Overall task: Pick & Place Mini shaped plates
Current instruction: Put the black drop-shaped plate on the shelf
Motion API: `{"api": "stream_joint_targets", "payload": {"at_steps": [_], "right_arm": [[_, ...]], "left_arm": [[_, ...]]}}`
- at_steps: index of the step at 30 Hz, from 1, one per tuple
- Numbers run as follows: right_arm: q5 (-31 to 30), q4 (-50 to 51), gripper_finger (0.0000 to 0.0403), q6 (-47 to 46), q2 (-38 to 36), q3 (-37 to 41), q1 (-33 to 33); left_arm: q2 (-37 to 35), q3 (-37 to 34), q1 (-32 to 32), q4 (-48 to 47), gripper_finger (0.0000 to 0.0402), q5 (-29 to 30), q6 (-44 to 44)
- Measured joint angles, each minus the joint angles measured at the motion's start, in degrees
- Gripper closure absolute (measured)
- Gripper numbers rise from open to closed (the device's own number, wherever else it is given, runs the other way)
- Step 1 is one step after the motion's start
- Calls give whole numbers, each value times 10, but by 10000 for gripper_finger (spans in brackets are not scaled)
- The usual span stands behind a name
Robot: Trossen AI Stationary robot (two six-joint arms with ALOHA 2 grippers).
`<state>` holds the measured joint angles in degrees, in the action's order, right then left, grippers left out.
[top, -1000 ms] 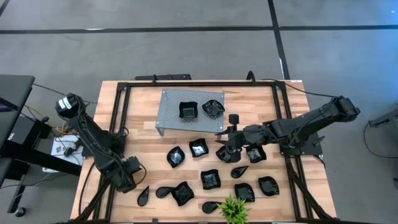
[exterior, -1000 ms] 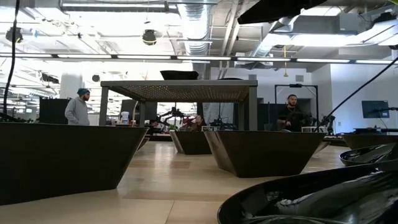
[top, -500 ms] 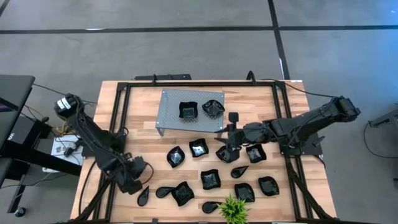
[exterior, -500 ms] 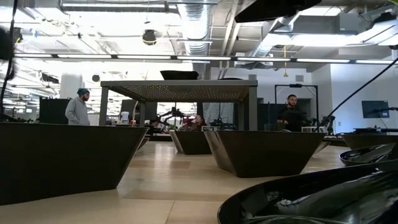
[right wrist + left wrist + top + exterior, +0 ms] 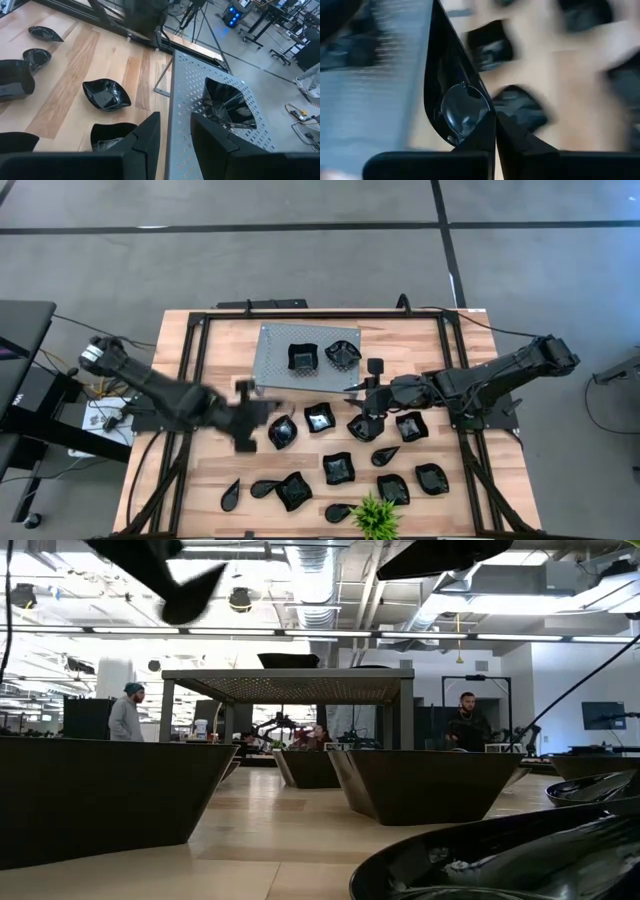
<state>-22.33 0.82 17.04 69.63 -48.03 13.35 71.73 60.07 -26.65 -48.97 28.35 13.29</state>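
Several glossy black mini shaped plates (image 5: pixel 338 468) lie on the wooden table, and two more (image 5: pixel 302 358) rest on the grey perforated stand (image 5: pixel 275 345). My left gripper (image 5: pixel 247 418) hangs above the table just near-left of the stand, shut on a teardrop plate (image 5: pixel 455 95). In the low view this plate (image 5: pixel 170 570) shows at the top left. My right gripper (image 5: pixel 356 392) hovers at the stand's near right corner. Its fingers are open and nothing is between them (image 5: pixel 175 137). My left gripper pinches the rim (image 5: pixel 482 117) of the teardrop plate beside its broad, rounded end, between the two fingers (image 5: pixel 520 145). The plate reaches out beyond the fingertips with its pointed end away from them. It is lifted clear of the table.
Black frame rails (image 5: pixel 195 370) run along the table's sides and far edge. A small green plant (image 5: pixel 375 518) stands at the near edge. Loose plates crowd the table's near half (image 5: pixel 106 95). People (image 5: pixel 125 715) show in the room behind.
My left gripper has risen from the table's near left corner and swung toward the far edge and the right, up to the stand, rolling its wrist. It now carries the teardrop plate clear of the table and has come into the top of the low view.
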Motion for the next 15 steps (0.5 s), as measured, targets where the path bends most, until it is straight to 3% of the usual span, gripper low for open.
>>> {"api": "stream_joint_targets", "payload": {"at_steps": [4, 8, 12, 15], "right_arm": [[0, 0, 301, -2, 0, 0, 1], [1, 0, 301, -2, 0, 0, 1], [2, 0, 301, -2, 0, 0, 1], [2, 2, 301, -2, 0, 0, 1]], "left_arm": [[-10, -2, 143, -24, 396, -13, -63], [-13, -2, 275, -23, 396, -68, -135], [-2, -2, 363, -24, 395, -133, -161], [8, -2, 392, -21, 395, -152, -162]]}}
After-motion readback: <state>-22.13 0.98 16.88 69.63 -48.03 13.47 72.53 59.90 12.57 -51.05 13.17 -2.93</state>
